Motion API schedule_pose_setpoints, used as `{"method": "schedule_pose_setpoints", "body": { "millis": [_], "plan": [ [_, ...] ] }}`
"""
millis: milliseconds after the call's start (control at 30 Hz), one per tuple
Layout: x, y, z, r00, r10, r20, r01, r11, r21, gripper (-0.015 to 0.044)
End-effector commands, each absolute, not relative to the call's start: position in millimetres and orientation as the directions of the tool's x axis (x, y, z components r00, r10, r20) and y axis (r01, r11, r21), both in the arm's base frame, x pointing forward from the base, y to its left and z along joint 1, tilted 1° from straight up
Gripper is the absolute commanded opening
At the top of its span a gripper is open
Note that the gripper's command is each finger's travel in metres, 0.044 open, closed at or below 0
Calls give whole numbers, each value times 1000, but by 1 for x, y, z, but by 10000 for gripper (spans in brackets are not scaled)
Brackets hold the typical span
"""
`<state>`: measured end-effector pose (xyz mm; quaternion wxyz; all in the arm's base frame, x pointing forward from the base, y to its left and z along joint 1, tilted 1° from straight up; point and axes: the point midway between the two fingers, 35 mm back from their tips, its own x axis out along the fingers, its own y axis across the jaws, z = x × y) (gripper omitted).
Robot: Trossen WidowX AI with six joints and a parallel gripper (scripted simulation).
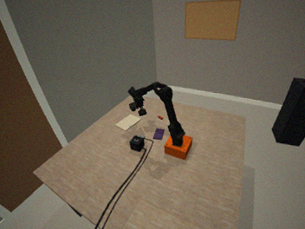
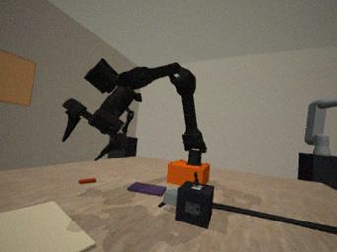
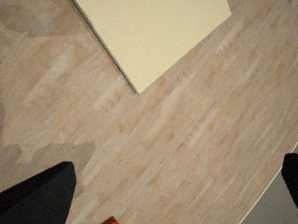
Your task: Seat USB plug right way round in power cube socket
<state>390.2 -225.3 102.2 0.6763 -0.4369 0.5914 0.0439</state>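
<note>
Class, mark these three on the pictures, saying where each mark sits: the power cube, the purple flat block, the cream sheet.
Power cube [image 1: 137, 144] [image 2: 194, 206]: top and exterior, its side.
Purple flat block [image 1: 159, 133] [image 2: 146, 189]: top and exterior, upper face.
Cream sheet [image 1: 128, 122] [image 2: 30, 231] [image 3: 155, 40]: all three, upper face.

A robotics lab, by the look of it: robot arms stand on dark pedestals around a wooden table.

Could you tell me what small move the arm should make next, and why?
Probably swing the open gripper sideways toward the power cube, staying high: it hangs off to one side, and the wrist view shows the cream sheet, not the cube.
</note>
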Motion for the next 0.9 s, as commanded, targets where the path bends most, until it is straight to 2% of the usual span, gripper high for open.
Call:
{"method": "schedule_pose_setpoints", "body": {
  "millis": [0,200,367,867],
  "plan": [
    [385,-151,95,280,-316,-906,-740,531,-414,440],
    [347,-31,91,167,-106,-980,-937,292,-192,440],
    [297,43,94,27,-3,-1000,-996,80,-27,440],
    [295,47,91,21,-1,-1000,-997,72,-21,440]
  ]
}}
